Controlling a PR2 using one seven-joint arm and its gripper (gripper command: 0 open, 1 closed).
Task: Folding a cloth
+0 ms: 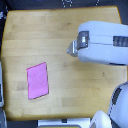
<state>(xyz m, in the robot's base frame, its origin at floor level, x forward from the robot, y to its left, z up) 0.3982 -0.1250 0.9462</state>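
The cloth [38,80] is a plain pink-magenta four-sided piece lying flat on the wooden tabletop [60,35], toward the exterior view's lower left. My arm reaches in from the exterior view's right, white and bulky. Its gripper [72,48] hangs over the table's middle right, well to the right of and above the cloth, apart from it. The gripper's fingers are small and blurred, so I cannot tell how the jaws stand. Nothing shows in them.
The table's edges run along the top, left and bottom of the view, with dark floor beyond. White robot body parts [117,107] fill the lower right corner. A pale object [1,85] sits at the left edge.
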